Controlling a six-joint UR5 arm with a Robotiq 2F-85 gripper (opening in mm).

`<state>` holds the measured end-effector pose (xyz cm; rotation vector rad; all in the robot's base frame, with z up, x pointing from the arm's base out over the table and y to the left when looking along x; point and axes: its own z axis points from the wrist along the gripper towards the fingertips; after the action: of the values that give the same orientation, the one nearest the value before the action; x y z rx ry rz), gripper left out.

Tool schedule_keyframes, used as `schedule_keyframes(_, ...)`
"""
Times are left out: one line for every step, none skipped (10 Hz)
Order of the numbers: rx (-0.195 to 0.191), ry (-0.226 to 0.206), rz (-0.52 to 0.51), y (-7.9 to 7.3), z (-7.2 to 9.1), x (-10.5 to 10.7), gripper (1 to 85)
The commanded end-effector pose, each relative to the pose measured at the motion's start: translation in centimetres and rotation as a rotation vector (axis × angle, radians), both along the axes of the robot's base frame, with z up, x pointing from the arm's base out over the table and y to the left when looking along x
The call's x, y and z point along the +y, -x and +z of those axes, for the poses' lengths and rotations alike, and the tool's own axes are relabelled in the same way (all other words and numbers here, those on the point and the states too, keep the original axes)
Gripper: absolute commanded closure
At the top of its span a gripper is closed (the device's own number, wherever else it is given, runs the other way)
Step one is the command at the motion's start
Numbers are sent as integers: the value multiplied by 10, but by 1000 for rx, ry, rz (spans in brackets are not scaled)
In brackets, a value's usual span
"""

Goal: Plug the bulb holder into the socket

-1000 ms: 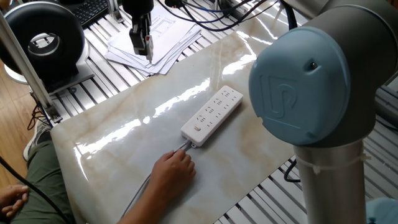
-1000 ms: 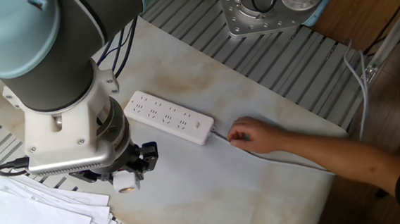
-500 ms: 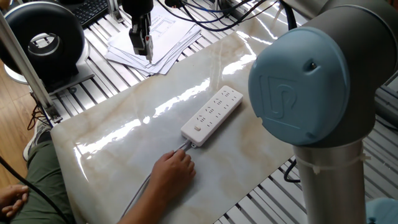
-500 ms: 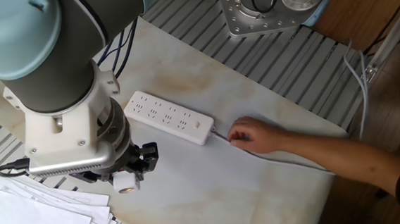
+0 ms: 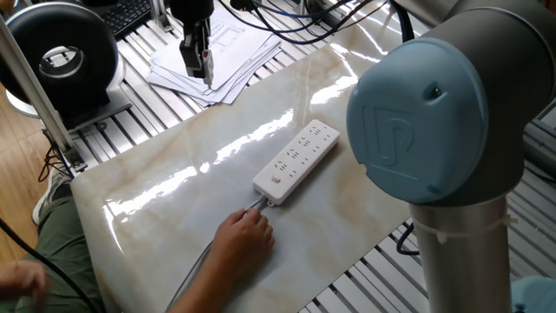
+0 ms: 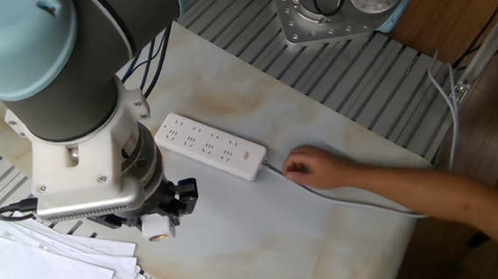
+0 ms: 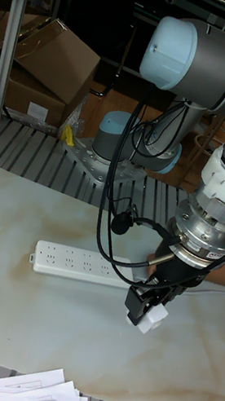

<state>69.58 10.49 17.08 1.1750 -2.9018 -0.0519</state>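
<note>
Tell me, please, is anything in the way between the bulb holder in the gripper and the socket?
Nothing visible lies between the bulb holder and the socket; bare marble separates them. A person's hand rests on the cable at the strip's switch end, beside the path.

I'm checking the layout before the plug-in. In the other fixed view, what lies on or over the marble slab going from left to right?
bulb holder held in the gripper → socket → person's hand on the grey cable
</note>
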Motion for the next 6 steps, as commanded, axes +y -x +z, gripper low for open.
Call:
schedule_keyframes(-2,-11,-5,0,0,1,843)
schedule_keyframes(-3,-14,-6,0,1,2,843)
schedule_keyframes(-3,-8,-5,0,1,1,843)
schedule_keyframes(-2,7,5,-1,0,-2,843)
schedule_keyframes(-1,18,17,-5,-2,-2,843)
schedule_keyframes(-1,30,32,-7,-4,-2,843)
